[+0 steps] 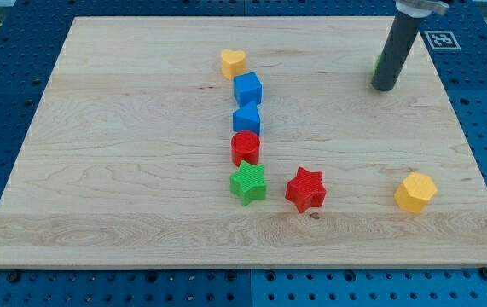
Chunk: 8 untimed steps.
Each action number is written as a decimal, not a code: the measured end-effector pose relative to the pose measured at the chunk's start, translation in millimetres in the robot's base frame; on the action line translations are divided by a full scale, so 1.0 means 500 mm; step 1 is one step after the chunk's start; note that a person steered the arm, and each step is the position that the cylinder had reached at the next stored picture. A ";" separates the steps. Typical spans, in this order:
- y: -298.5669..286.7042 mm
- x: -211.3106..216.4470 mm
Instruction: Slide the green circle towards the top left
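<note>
The green circle (377,65) shows only as a thin green sliver at the view's upper right, mostly hidden behind my dark rod. My tip (385,87) rests on the wooden board (124,128) just below and to the right of that sliver, touching or nearly touching it.
A column of blocks stands at the board's middle: a yellow heart (234,62), a blue cube (247,88), another blue block (246,118), a red circle (246,147) and a green star (248,182). A red star (305,188) lies beside the green star. A yellow hexagon (415,191) sits at the lower right.
</note>
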State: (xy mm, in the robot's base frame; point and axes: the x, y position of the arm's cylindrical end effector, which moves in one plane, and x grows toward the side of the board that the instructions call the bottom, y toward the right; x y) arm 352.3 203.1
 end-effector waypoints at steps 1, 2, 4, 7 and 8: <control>-0.019 -0.056; -0.013 -0.033; 0.197 0.024; 0.141 -0.114; 0.133 -0.114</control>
State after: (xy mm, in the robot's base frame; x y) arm 295.2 269.4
